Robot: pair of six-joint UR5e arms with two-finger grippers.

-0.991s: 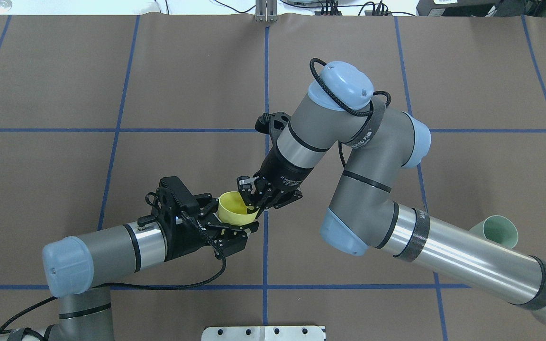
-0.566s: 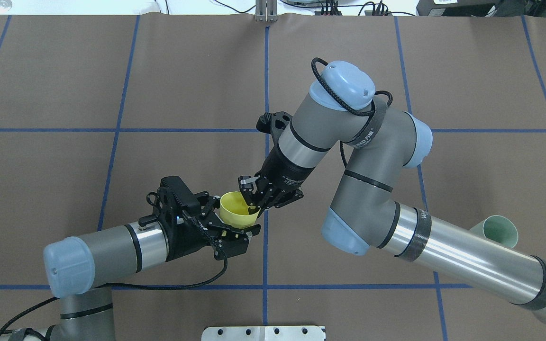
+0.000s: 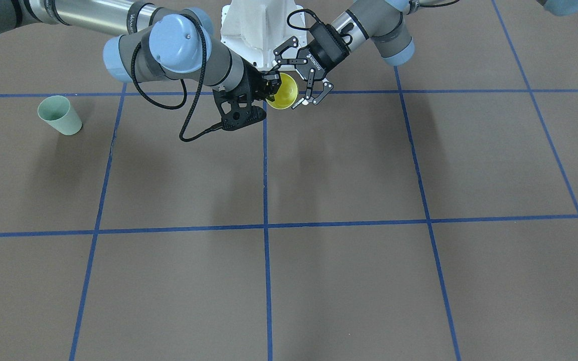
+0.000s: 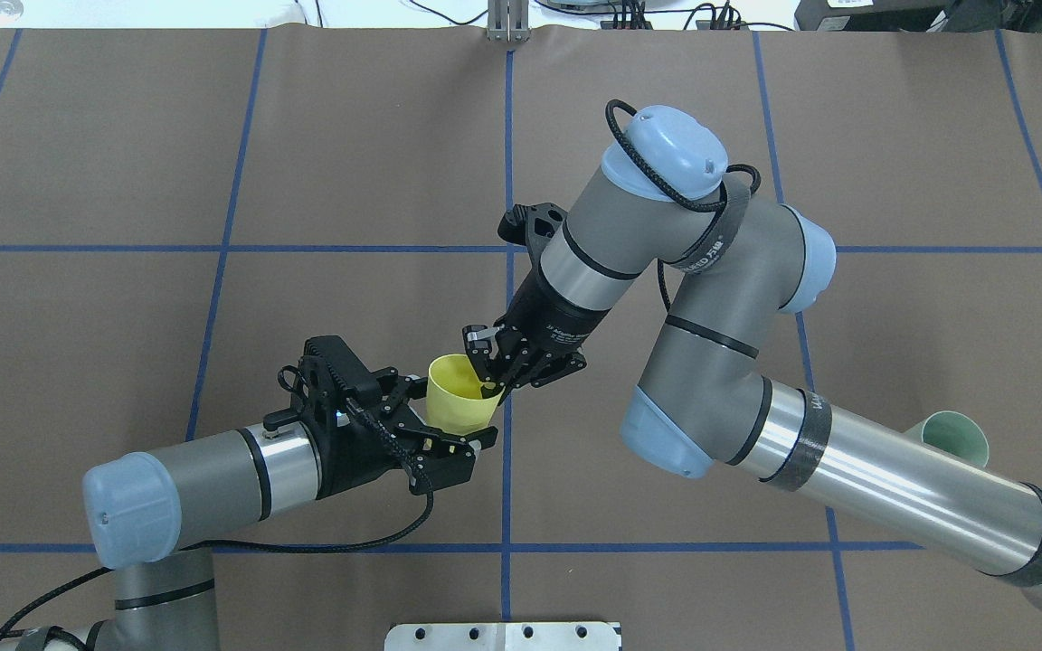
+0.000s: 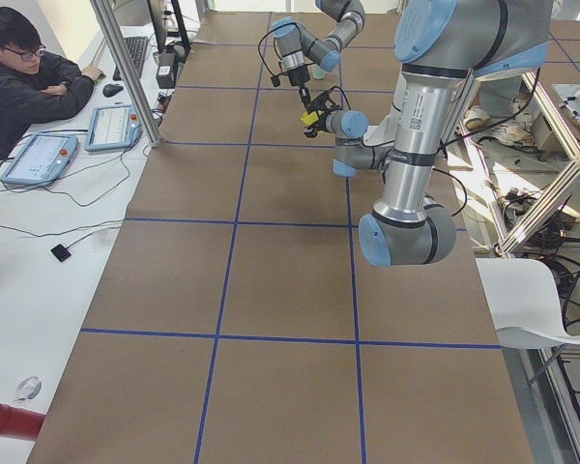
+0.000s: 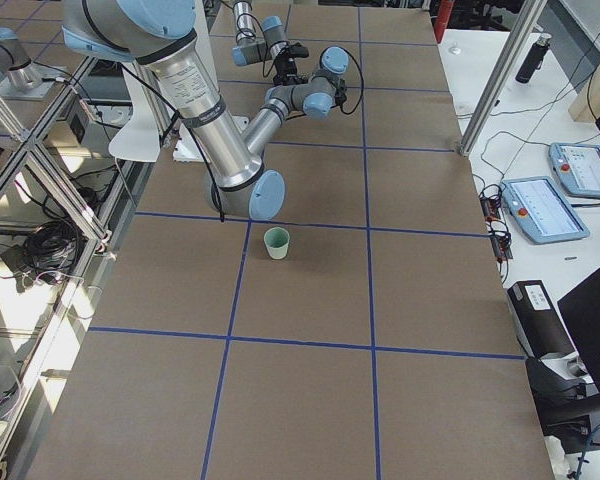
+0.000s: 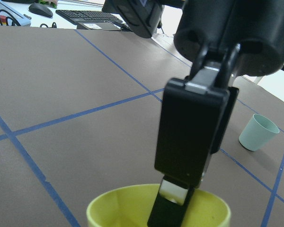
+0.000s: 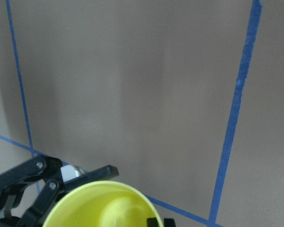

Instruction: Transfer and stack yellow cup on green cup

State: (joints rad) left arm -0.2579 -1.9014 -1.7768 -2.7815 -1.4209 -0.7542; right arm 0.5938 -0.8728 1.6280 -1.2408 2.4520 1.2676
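Yellow plastic comes first: the yellow cup is held off the worktop near its middle, mouth upward and a little tilted. The left hand brackets it with fingers spread, gripping nothing (a hand-over, I judge). Just beyond, the right hand is clamped on the rim, one finger down inside the wall. Farthest, the green cup stands upright, well apart, on the right arm's side.
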